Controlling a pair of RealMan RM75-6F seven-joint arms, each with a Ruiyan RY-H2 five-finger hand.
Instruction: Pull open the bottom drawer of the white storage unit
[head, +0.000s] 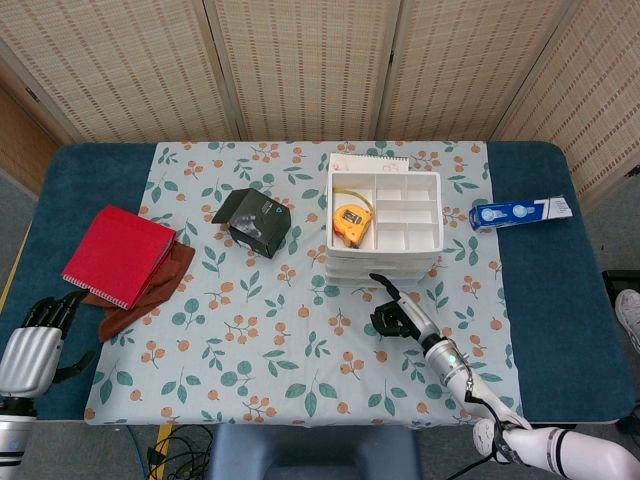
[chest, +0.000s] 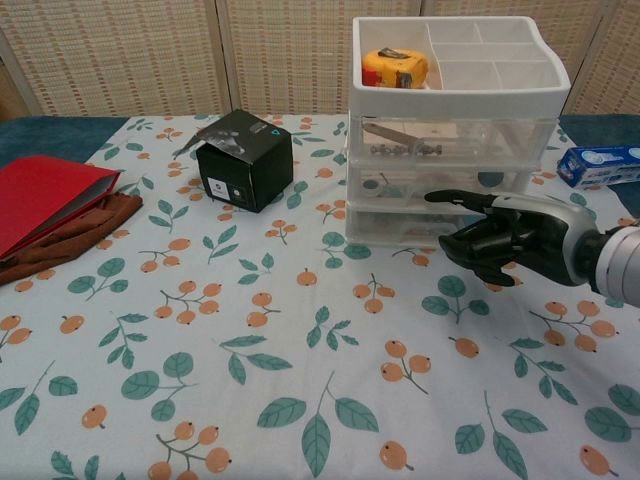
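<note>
Beyond the right hand (head: 398, 318), head view: white storage unit (head: 384, 226), its front just past the fingertips; contact cannot be told. Right hand holds nothing, one finger extended toward the unit, the rest curled under. Yellow tape measure (head: 351, 222) in the unit's top tray. Black box (head: 255, 222) farther left of the right hand. Blue tube (head: 519, 212) off to its right. Left hand (head: 36, 336) at the counter's near left corner, fingers together, empty; red notebook (head: 120, 254) on a brown cloth (head: 150, 293) just beyond it.

Chest view: right hand (chest: 512, 238) before the bottom drawer (chest: 425, 227), drawer shut flush with the stack. One finger points left across the drawer fronts, the others curled. Floral cloth (chest: 250, 350) covers the counter beneath.
</note>
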